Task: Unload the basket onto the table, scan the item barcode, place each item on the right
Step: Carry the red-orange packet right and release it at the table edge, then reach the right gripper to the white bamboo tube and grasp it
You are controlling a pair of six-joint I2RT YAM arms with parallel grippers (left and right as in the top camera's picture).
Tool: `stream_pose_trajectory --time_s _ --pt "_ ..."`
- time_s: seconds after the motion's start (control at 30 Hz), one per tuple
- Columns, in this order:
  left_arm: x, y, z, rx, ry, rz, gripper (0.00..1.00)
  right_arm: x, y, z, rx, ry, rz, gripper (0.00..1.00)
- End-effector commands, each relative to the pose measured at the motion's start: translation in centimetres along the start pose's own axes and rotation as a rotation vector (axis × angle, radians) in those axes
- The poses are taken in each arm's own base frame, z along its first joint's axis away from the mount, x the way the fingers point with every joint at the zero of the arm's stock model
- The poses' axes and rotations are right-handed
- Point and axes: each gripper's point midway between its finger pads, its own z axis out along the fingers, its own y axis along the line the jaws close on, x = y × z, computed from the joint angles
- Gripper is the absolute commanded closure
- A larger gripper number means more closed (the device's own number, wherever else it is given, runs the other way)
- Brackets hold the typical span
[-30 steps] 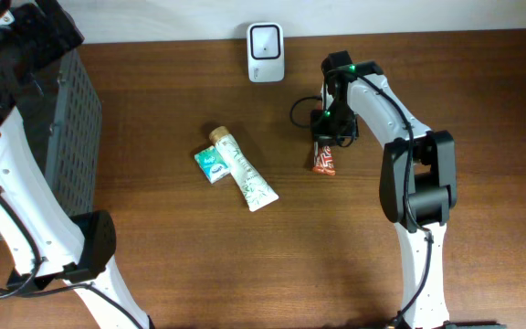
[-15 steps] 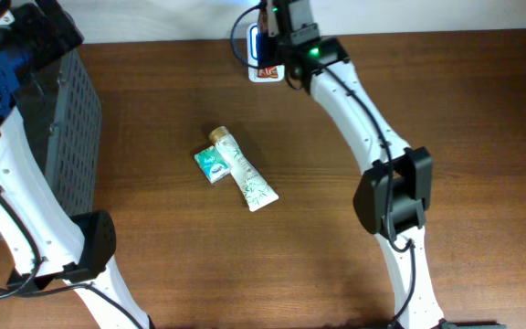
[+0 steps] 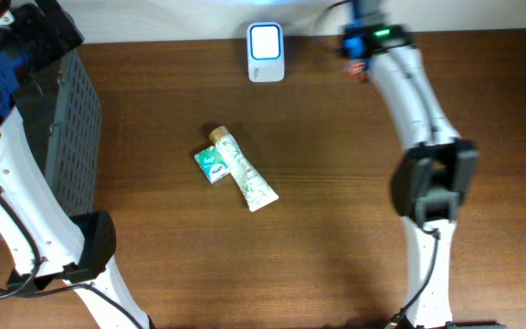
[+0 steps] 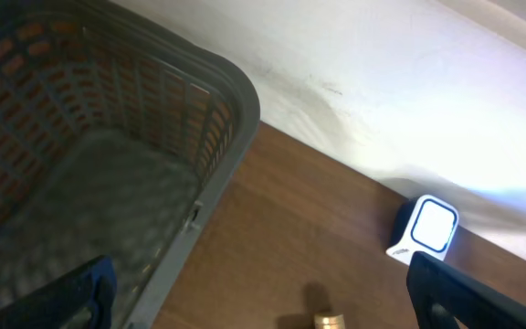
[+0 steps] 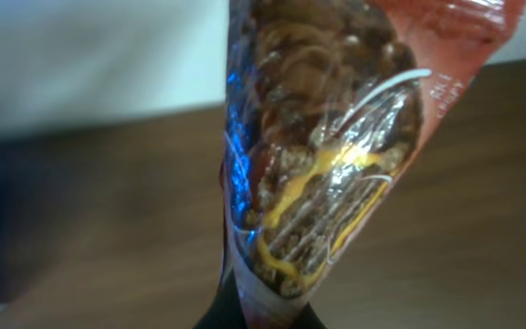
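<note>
Right arm (image 3: 418, 119): white links rising from the near edge of the brown wood-grain table (image 3: 336, 238), stretched long to the far edge.
Left arm (image 3: 7, 174): white, rising from the near-left corner, with its wrist raised over the basket at the left edge.
Open room: bare wood runs along the near edge and between the tube and the right arm.
Mid table, tube: white squeeze tube with green leaf print and a gold cap (image 3: 243, 174), lying flat on a diagonal with the cap toward the far edge.
Mid table, box: small green carton (image 3: 210, 165), flat, touching the tube's left side.
Basket: grey plastic lattice basket (image 3: 76, 128), with rounded rim, along the left edge up to the far-left corner.
Left gripper (image 4: 258, 283): dark fingers (image 4: 80, 292) spread wide, holding nothing, above the basket's rim.
Barcode scanner: white rounded barcode scanner with a blue-lit face (image 3: 266, 50), at the far edge.
Right gripper (image 5: 261, 320): jaws pinched tight on the packet's lower end.
Task item: glossy, crinkled, red-edged clear snack packet (image 5: 327, 155) with brown crumbly contents, held off the table at the far edge, right of the scanner and apart from it.
</note>
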Motion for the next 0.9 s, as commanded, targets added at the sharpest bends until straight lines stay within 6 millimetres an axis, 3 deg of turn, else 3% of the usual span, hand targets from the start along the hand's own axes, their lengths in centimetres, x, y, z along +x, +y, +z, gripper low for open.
stream_pose_trajectory --time_s 0.0,0.03,0.07,0.1,0.17,0.23,0.3,0.37,0.4,0.47,0.5,0.53,0.6,0.63,0.7,0.77,0.87 --pt "-0.4 0.4 -0.8 -0.006 -0.020 0.010 0.01 0.5 -16.4 -1.7 0.268 0.095 0.233 0.96" --pt "-0.4 0.4 -0.8 -0.006 -0.020 0.010 0.01 2.0 -20.7 -1.5 0.325 0.152 0.294 0.96" --pt "-0.4 0.4 -0.8 -0.006 -0.020 0.010 0.01 3.0 -23.2 -1.6 0.354 0.184 0.321 0.96" --pt "-0.4 0.4 -0.8 -0.006 -0.020 0.010 0.01 5.1 -28.3 -2.0 0.411 0.246 0.389 0.96" --pt "-0.3 0.4 -0.8 -0.006 -0.020 0.010 0.01 6.6 -32.0 -2.4 0.438 0.282 0.449 0.96" --pt "-0.4 0.4 -0.8 -0.006 -0.020 0.011 0.01 7.9 -34.2 -2.4 0.393 0.312 0.519 0.57" --pt "-0.4 0.4 -0.8 -0.006 -0.020 0.010 0.01 8.3 -34.7 -2.4 0.353 0.320 0.553 0.31" --pt "-0.4 0.4 -0.8 -0.006 -0.020 0.010 0.01 8.5 -34.8 -2.5 0.353 0.329 0.556 0.13" --pt "-0.4 0.4 -0.8 -0.006 -0.020 0.010 0.01 8.4 -34.1 -2.5 0.334 0.335 0.550 0.11" --pt "-0.4 0.4 -0.8 -0.006 -0.020 0.010 0.01 7.1 -31.0 -2.8 0.187 0.323 0.537 0.11" --pt "-0.4 0.4 -0.8 -0.006 -0.020 0.011 0.01 5.7 -28.0 -3.3 0.023 0.308 0.530 0.11" --pt "-0.4 0.4 -0.8 -0.006 -0.020 0.010 0.01 3.3 -22.2 -5.1 -0.322 0.292 0.552 0.10" --pt "-0.4 0.4 -0.8 -0.006 -0.021 0.010 0.01 0.7 -14.5 -9.5 -0.813 0.267 0.489 0.11" --pt "-0.4 0.4 -0.8 -0.006 -0.020 0.010 0.01 0.6 -12.1 -11.0 -0.932 0.276 0.451 0.11" --pt "-0.4 0.4 -0.8 -0.006 -0.020 0.010 0.01 4.0 -6.8 -12.1 -0.946 0.390 0.263 0.11" --pt "-0.4 0.4 -0.8 -0.006 -0.020 0.010 0.01 7.9 -2.5 -11.9 -0.854 0.513 0.058 0.09" --pt "-0.4 0.4 -0.8 -0.006 -0.020 0.010 0.01 11.2 4.4 -12.8 -0.778 0.579 -0.180 0.08"
